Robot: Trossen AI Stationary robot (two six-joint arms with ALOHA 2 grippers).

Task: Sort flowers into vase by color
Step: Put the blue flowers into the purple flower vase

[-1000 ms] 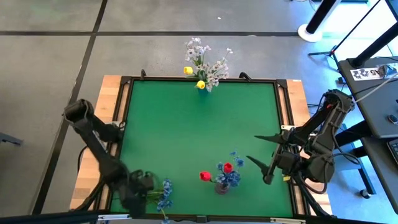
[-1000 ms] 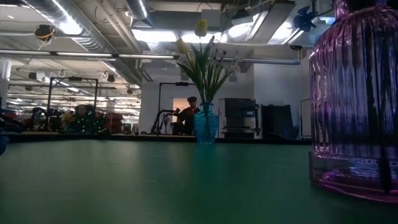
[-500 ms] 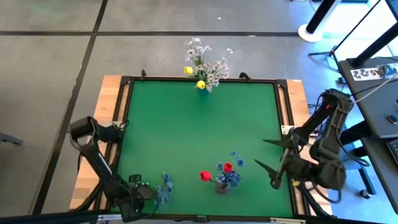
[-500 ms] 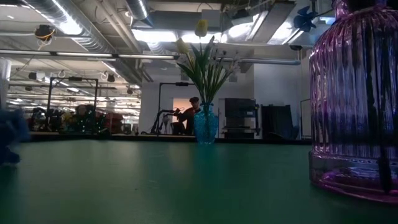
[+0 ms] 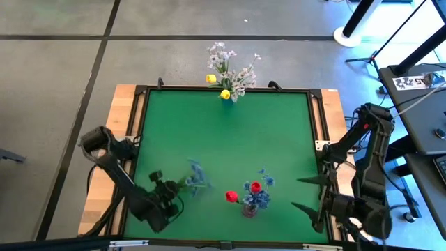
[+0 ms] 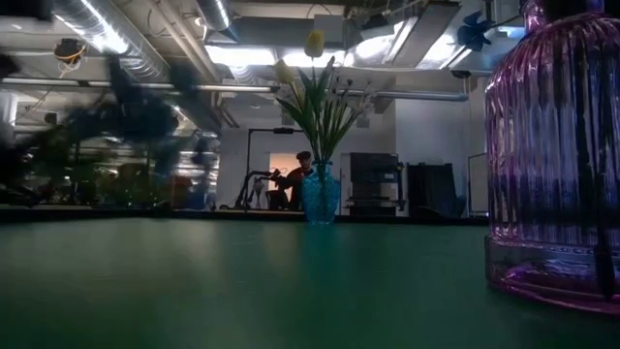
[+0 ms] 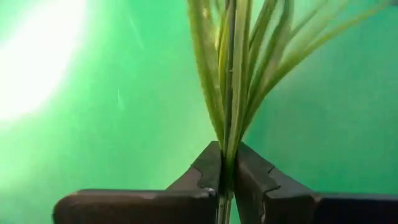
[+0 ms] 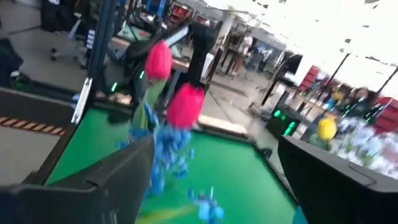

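My left gripper (image 5: 173,188) is near the table's front left and is shut on a blue flower (image 5: 197,177), whose bloom points toward the table's middle. In the low view the arm and flower (image 6: 145,114) show as a blur above the table. A purple vase (image 5: 248,208) stands near the front edge and holds red buds (image 5: 229,197) and blue blooms (image 5: 259,197). At the far edge, a blue vase (image 6: 321,194) holds white sprigs (image 5: 233,73) and yellow buds (image 5: 224,94). My right gripper (image 5: 306,194) is open, to the right of the purple vase. My left gripper pinches the flower's green stem (image 7: 225,168) between its two fingers, just below where the long leaves (image 7: 239,81) fan out. The stem runs on out past the fingertips (image 7: 208,169). The bloom end is off the table.
A black frame (image 5: 139,125) and wooden border (image 5: 122,111) edge the green table top. Open green surface lies between the two vases (image 5: 223,146). Beyond the table, a person (image 6: 300,174) shows far off in the room.
My left gripper has swung from the near left corner toward the table's middle. The blue flower has gone with it, up off the table, and its bloom now points to the far right. My right gripper has moved toward the near edge, still open.
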